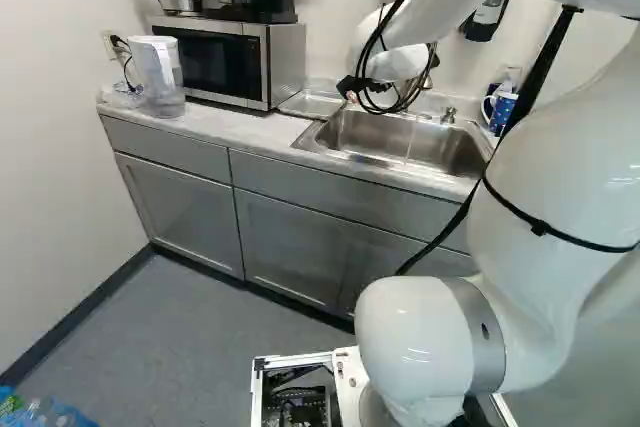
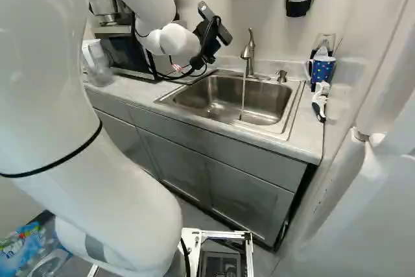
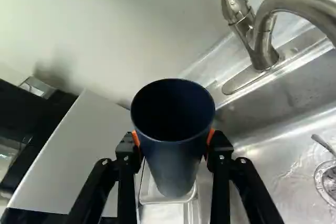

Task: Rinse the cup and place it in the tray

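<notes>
Counter point(image 2: 310, 135) and sink point(image 2: 214, 103) are up ahead, and your claw point(image 3: 174, 139) has the dark cup point(image 3: 172, 158) pinched side-on, probably so its mouth's free for water.

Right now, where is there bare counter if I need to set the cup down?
The counter looks free in front of the microwave, between the clear pitcher and the sink. It's crowded in the corner beyond the sink, with the patterned mug and brush, and under the faucet, where water runs.
</notes>
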You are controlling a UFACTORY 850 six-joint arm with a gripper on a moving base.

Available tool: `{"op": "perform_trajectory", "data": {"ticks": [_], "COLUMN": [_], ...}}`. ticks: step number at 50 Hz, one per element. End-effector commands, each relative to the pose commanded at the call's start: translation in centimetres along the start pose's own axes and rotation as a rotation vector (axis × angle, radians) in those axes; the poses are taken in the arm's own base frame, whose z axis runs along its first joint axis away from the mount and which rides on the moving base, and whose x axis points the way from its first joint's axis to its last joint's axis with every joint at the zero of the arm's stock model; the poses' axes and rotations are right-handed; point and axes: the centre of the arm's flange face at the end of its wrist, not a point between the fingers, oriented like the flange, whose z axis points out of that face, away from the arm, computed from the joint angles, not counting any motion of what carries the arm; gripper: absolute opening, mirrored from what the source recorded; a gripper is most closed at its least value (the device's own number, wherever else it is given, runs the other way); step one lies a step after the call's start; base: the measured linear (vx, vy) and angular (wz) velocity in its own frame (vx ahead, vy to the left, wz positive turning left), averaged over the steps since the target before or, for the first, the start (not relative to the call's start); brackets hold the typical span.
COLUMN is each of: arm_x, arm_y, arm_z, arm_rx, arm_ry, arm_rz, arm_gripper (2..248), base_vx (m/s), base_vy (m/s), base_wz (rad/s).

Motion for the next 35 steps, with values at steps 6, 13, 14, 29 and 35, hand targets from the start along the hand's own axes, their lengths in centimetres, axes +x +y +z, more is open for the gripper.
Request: {"op": "perform_trajectory", "data": {"ticks": [6,13,14,29,35], "arm_x": [0.00,0.00,0.00,0.00,0.00], "arm_y": [0.00,0.00,0.00,0.00,0.00], "arm_z": [0.00,0.00,0.00,0.00,0.00], "arm_rx": [0.000,0.000,0.000,0.000,0.000], "arm_ry": [0.000,0.000,0.000,0.000,0.000], "arm_rz": [-0.063,-0.136,-0.147,-0.305,-0.368], "arm_gripper": [126,126,126,126,126], "base_vx": [0.000,0.000,0.000,0.000,0.000], "base_vy": [0.000,0.000,0.000,0.000,0.000], "base_wz": [0.000,0.000,0.000,0.000,0.000]}}
